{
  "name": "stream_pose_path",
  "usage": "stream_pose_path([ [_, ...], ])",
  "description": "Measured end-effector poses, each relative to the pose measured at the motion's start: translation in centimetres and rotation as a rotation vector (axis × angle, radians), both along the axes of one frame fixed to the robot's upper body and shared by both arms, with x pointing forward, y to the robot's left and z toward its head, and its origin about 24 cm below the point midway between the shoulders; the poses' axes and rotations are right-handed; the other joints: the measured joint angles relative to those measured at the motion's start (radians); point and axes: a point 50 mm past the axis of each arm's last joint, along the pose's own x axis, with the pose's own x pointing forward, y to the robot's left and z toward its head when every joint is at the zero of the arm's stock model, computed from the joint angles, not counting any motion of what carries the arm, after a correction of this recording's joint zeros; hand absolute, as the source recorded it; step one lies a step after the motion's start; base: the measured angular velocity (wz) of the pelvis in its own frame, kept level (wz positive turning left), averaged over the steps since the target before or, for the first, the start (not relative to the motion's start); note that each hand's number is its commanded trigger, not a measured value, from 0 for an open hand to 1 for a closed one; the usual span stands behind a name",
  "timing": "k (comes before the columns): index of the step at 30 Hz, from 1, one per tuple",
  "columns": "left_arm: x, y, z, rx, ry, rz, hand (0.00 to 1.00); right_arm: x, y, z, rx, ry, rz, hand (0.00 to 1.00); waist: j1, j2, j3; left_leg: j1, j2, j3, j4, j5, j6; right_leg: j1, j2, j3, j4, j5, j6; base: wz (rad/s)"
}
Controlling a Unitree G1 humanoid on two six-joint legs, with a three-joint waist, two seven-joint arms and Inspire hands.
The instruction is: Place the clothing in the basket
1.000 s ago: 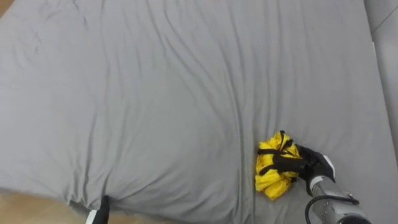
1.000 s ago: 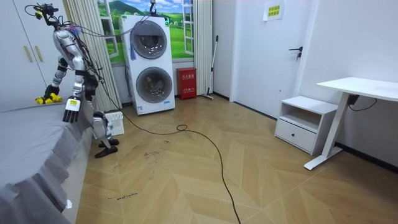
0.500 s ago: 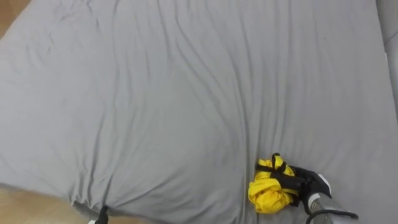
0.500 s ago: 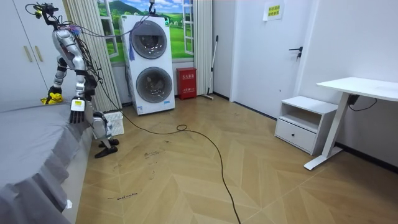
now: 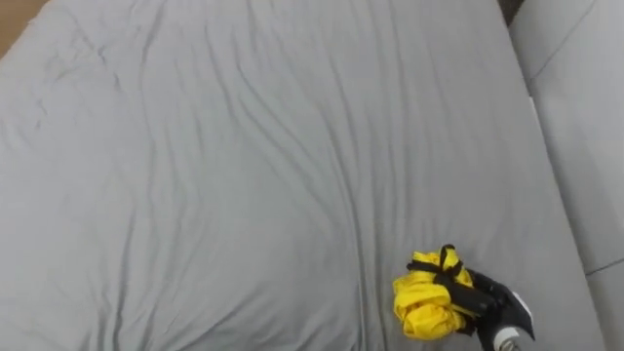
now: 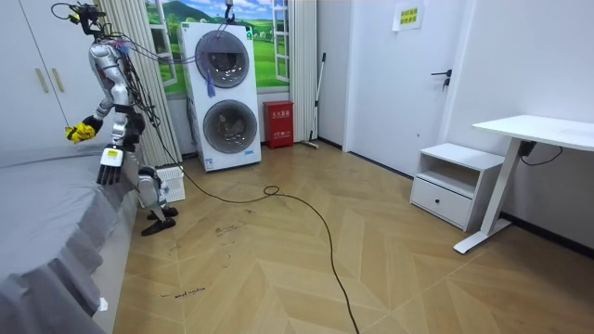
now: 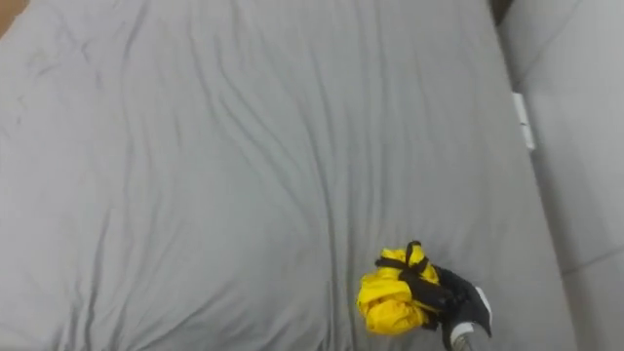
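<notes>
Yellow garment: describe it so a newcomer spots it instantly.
Look at the wide grey bed sheet in the eye views. Near its lower right, the right hand clutches a bunched yellow garment. It is the sole bright thing against plain grey.

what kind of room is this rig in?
Probably a bedroom doubling as a laundry room: a bed with a grey sheet, a stacked washer and dryer against the wall, and a white desk. The right hand grips a yellow garment over the bed.
</notes>
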Motion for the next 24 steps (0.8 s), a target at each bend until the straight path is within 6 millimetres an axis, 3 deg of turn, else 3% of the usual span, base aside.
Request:
stream_pose_path([
  [3, -1.2, 0.0, -0.4, -0.001, 0.067, 0.017, 0.0, -0.1, -0.2, 1.0, 0.023, -0.071, -0.031, 1.0, -0.026, 0.01, -0.0089, 0.051, 0.009, 0.061, -0.016, -0.011, 0.0, 0.021, 0.007, 0.051, 0.003, 0.002, 0.001, -0.55],
  [10, -3.3, 0.2, -0.8, 0.015, 0.211, 0.038, 0.0, -1.1, -1.5, 1.3, 0.033, -0.082, -0.112, 1.0, -0.105, 0.029, -0.0032, 0.082, 0.022, 0.133, -0.018, -0.023, -0.001, 0.017, 0.025, 0.139, 0.014, 0.008, 0.002, -0.34],
  [17, -3.9, 0.4, -0.8, 0.027, 0.277, 0.062, 0.0, -2.3, -3.3, 1.4, 0.012, -0.065, -0.21, 1.0, -0.161, 0.032, 0.0046, 0.092, 0.032, 0.166, -0.013, -0.023, -0.002, 0.018, 0.034, 0.164, 0.015, 0.013, -0.003, -0.12],
  [19, -4.1, 0.5, -0.8, 0.03, 0.281, 0.063, 0.0, -2.8, -3.7, 1.3, 0.01, -0.058, -0.234, 1.0, -0.174, 0.029, 0.0159, 0.092, 0.036, 0.173, -0.012, -0.024, -0.004, 0.016, 0.038, 0.173, 0.014, 0.013, -0.003, -0.09],
  [21, -4.5, 0.5, -0.8, 0.039, 0.288, 0.066, 0.0, -3.5, -3.9, 0.7, 0.019, -0.024, -0.257, 1.0, -0.191, 0.025, 0.0184, 0.09, 0.039, 0.175, -0.012, -0.026, -0.008, 0.013, 0.041, 0.174, 0.014, 0.013, -0.002, -0.03],
  [23, -4.7, 0.6, -0.8, 0.044, 0.293, 0.073, 0.0, -4.8, -4.3, -0.3, 0.037, 0.031, -0.304, 1.0, -0.191, 0.028, 0.0176, 0.088, 0.043, 0.179, -0.012, -0.029, -0.011, 0.009, 0.045, 0.183, 0.014, 0.014, -0.003, -0.11],
  [24, -4.7, 0.6, -0.8, 0.045, 0.293, 0.076, 0.0, -5.7, -4.6, -0.8, 0.04, 0.067, -0.335, 1.0, -0.192, 0.037, 0.0126, 0.078, 0.044, 0.179, -0.012, -0.03, -0.012, -0.002, 0.046, 0.184, 0.017, 0.017, -0.007, -0.08],
])
